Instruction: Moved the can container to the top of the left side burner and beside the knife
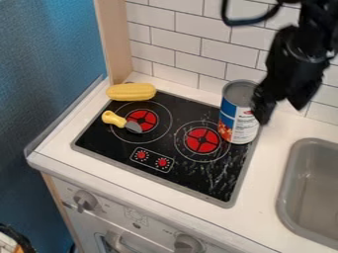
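1. Counter point(168, 190): white work surface, bearing the stove top point(175, 179) and, farther right, the sink point(288, 188).
2. Gripper point(282, 116): above the counter, at the right of the can. Its fingers stand apart with a gap between them; one overlaps the can's side in this view, and whether they touch cannot be told.
3. Can point(239, 116): upright at the stove top's right side, by the right burner point(201, 140), its base overlapping that burner's outer ring. The required transfer is judged not yet accomplished; grasping, carrying leftward and setting down remain.
4. Left burner point(143, 117): the destination, well apart from the can.
5. Corn point(131, 92): lying at the back left corner, behind the left burner.
6. Knife point(114, 118): yellow-handled, its blade over the left burner; the can's place beside it remains to be filled.
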`<state>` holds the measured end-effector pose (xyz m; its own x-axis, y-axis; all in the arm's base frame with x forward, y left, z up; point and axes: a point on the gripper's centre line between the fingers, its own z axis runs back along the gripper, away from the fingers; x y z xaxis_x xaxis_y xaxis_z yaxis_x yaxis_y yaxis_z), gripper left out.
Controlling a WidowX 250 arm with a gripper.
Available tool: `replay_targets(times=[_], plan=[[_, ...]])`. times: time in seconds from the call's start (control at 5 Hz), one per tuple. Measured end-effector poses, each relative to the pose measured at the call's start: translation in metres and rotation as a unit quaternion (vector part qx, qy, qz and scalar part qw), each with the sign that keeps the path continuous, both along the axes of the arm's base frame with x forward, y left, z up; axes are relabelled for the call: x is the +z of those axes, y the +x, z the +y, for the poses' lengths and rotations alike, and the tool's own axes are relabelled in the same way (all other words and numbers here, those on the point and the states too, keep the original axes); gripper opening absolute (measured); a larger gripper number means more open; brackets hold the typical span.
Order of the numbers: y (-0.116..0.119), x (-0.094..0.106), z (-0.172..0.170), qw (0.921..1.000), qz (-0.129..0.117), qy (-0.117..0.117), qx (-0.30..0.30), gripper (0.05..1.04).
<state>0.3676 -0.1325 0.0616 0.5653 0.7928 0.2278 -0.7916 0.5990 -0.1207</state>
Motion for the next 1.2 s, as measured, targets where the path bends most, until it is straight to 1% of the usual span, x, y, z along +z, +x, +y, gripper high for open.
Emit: replay_targets(times=[0.2, 0.4, 0.6, 0.8, 1.0, 1.2], plan=[[0.009, -0.015, -0.002, 0.9986, 0.031, -0.033, 0.029, 1.0], [0.021, -0.031, -0.006, 0.9968, 0.049, -0.036, 0.052, 1.0], [0.027, -0.031, 0.006, 0.9946, 0.044, -0.034, 0.088, 1.0], [0.039, -0.039, 0.022, 0.9895, 0.045, -0.042, 0.13, 1.0], [0.044, -0.04, 0.035, 0.9847, 0.041, -0.053, 0.161, 1.0], [0.049, -0.04, 0.053, 0.9764, 0.035, -0.064, 0.203, 1.0]])
